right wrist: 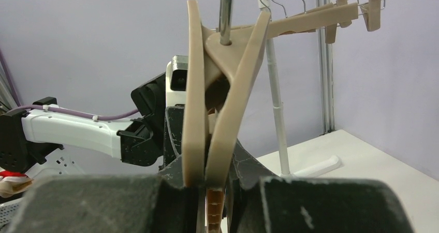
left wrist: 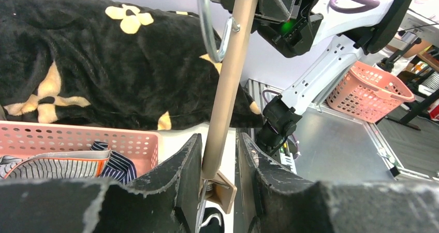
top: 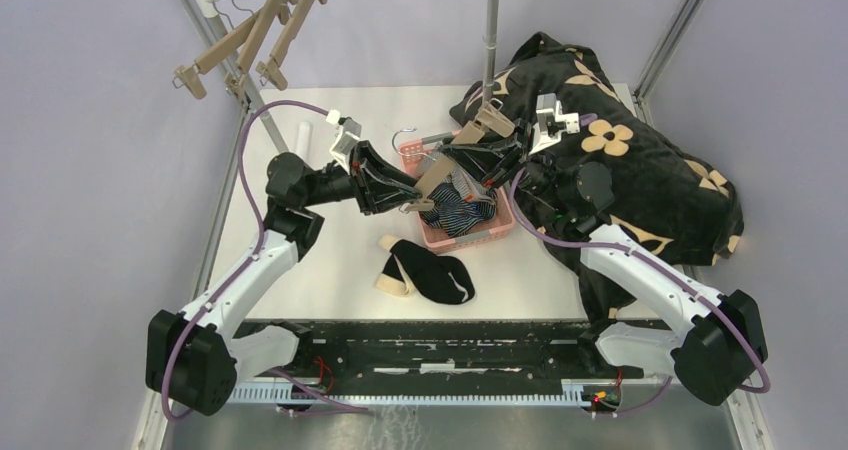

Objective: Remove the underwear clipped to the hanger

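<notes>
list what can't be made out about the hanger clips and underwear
Top external: whether the striped underwear is clipped to the hanger.
Left wrist: the hanger's lower clip, half hidden between the fingers.
Right wrist: no underwear shows; the right gripper blocks everything below.

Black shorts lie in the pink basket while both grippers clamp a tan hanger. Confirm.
Wrong: the top external view shows the black shorts on the table, outside the pink basket. Only the right gripper clamps a tan hanger.

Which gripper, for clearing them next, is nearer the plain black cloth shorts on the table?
Left. The left gripper is open around the tan hanger just behind the black shorts; the right gripper holds it farther back.
</notes>
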Controlling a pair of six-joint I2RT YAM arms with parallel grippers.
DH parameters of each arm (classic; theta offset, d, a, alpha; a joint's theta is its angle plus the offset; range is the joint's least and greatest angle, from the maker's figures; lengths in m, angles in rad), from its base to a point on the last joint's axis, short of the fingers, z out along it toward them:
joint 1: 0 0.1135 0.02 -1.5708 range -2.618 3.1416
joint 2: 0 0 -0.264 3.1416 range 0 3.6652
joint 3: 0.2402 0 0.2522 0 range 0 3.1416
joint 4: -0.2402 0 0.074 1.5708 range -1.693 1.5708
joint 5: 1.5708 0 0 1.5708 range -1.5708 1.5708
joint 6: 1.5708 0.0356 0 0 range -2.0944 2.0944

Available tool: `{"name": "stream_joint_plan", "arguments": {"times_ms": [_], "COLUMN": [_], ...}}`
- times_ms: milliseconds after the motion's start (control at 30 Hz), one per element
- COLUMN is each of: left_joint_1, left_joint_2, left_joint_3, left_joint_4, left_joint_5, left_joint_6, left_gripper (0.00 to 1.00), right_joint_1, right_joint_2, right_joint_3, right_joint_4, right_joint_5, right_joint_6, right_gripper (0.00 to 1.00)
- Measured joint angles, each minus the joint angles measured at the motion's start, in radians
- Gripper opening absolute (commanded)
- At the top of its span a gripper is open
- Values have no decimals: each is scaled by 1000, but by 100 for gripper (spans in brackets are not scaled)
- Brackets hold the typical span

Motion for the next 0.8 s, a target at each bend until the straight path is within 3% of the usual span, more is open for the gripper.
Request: {"name": "stream_joint_plan", "arguments": {"times_ms": [67, 167, 200, 333, 733, 800], "left_joint_1": [0, 0, 0, 0, -12, -21], "left_joint_2": [3, 18, 21, 33, 70, 80], "left_joint_3": [0, 0, 0, 0, -5, -12], "left_joint_4": [-10, -12, -11, 0, 89, 120], "left_joint_5": [0, 2, 2, 11, 12, 13], "left_joint_6": [6, 6, 6, 5, -4, -18], "left_gripper": [40, 55, 56, 49, 47, 33], "right_joint_1": [0, 0, 0, 0, 0, 0], "right_joint_2": [0, 0, 0, 0, 4, 9], "right_joint_3": [0, 0, 0, 0, 0, 0], "right_joint_4": [0, 0, 0, 0, 16, 24], "right_joint_5": [0, 0, 0, 0, 0, 1], "right_joint_6": [0, -1, -1, -2, 8, 13], "right_gripper": [1, 1, 1, 1, 1, 1]}}
